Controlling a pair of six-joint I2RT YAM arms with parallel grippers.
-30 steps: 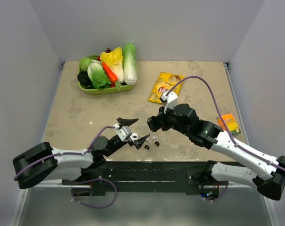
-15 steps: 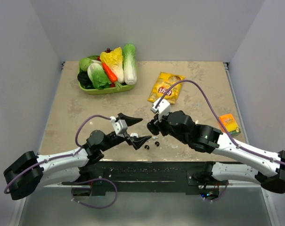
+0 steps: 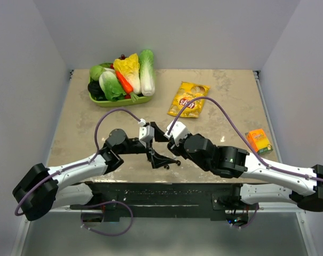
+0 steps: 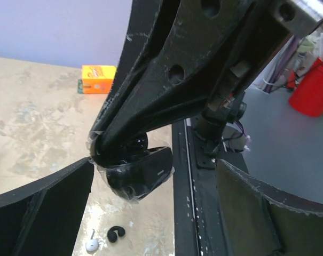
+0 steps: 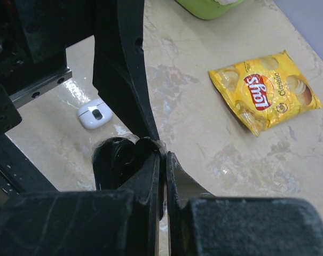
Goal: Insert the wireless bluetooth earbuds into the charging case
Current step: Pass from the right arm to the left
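**Top external and wrist views: right gripper (image 3: 168, 145) pinches a black case (image 4: 140, 176), left gripper (image 3: 162, 157) stands wide**

Top external view: both arms meet at the near middle of the tabletop (image 3: 81, 128). The left gripper is spread wide, and the right gripper, closed tight, reaches in between its fingers. Farther back lie a green tray (image 3: 124, 101) of vegetables and a yellow chip bag (image 3: 188, 98). An orange box (image 3: 259, 140) sits near the right edge.

Left wrist view: the right gripper's tips clamp the edge of the glossy black case, which hangs above the tabletop between the left gripper's spread fingers. Below it a white earbud (image 4: 92, 245) with a short stem and a dark earbud (image 4: 116, 233) lie just beside each other on the tabletop, outside any case.

Right wrist view: the closed fingers show the black case at their tips. A white charging case (image 5: 94, 114) rests on the tabletop beyond a finger of the left gripper.
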